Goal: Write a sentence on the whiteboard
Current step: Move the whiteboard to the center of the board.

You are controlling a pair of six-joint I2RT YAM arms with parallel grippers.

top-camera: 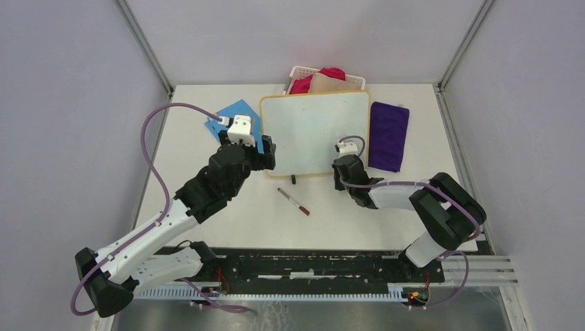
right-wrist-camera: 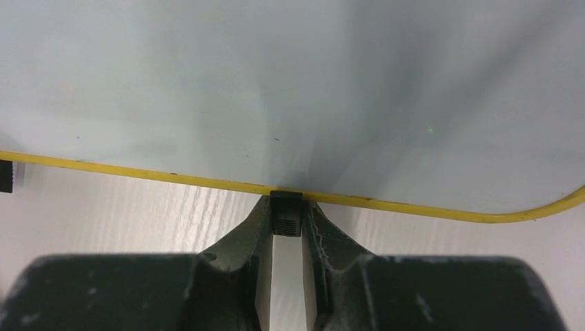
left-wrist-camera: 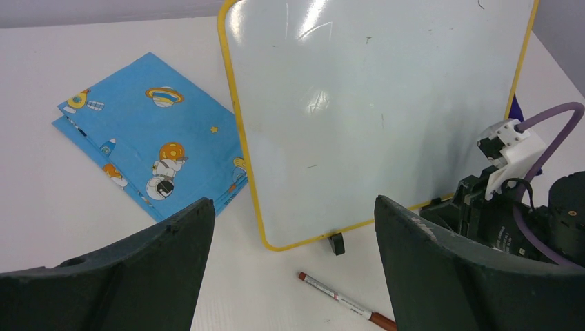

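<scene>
1. The white table (top-camera: 345, 227) carried the whole scene, with both my arms reaching in from its near edge.
2. The whiteboard (top-camera: 314, 131), framed in yellow-orange, sat propped on small black feet at the middle of the table towards the far side. Its face showed plain white with a few faint specks and glare.
3. A purple cloth (top-camera: 388, 136) lay folded just beside the board's right edge.
4. A folded blue cloth (left-wrist-camera: 152, 131) printed with astronauts and planets lay flat at the board's left edge, one corner tucked under the frame.
5. A white basket (top-camera: 298, 71) stood behind the board's top edge, holding a red cloth (top-camera: 331, 72) and a tan one (top-camera: 324, 84).
6. My left gripper (left-wrist-camera: 293, 207) hung at the board's lower left corner with its fingers spread wide and nothing between them.
7. My right gripper (right-wrist-camera: 286, 224) was down at the board's lower edge near its right corner, fingers drawn in tight.
8. A marker (top-camera: 293, 201) with a white barrel and red ends lay on the table in front of the board, between my two arms and apart from both.
9. A black foot (right-wrist-camera: 286, 212) under the yellow frame sat pinched between my right fingertips, which pressed on it from both sides.
10. A second foot (left-wrist-camera: 336, 243) stood free on the table farther left along the same edge.
</scene>
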